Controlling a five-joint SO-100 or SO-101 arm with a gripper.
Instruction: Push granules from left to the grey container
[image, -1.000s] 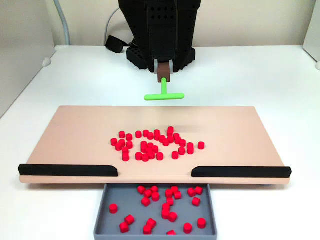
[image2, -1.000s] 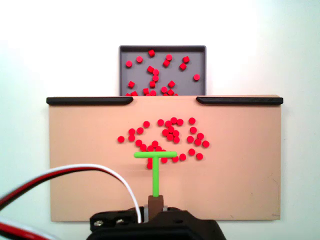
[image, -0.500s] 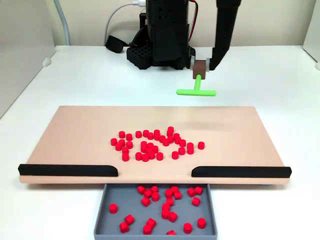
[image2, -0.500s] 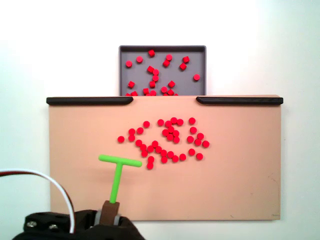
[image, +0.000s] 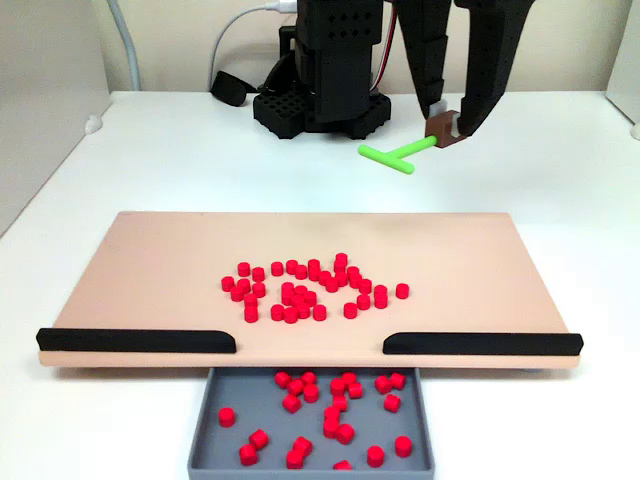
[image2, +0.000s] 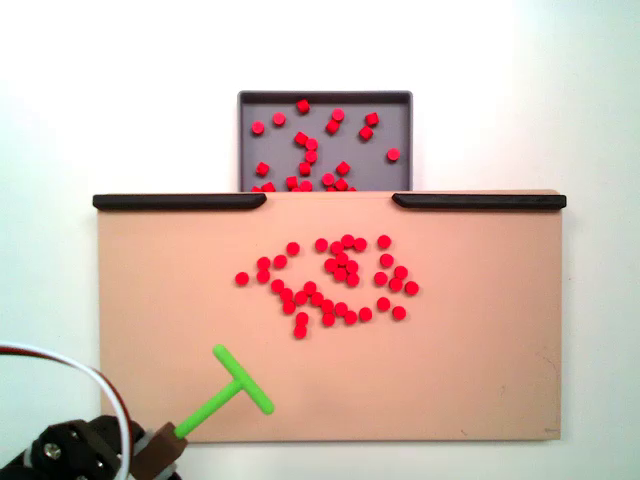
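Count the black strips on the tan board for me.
2: one black strip on the board's container-side edge, left in the top-down fixed view, the other black strip right; gap between.

Granules (image2: 330, 282) lie mid-board (image2: 480, 350) (more in the grey container (image2: 400, 125) beyond its edge).

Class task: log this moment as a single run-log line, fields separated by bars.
pusher held off-pile, tilted | granules clustered mid-board | tray partly filled | contact: none
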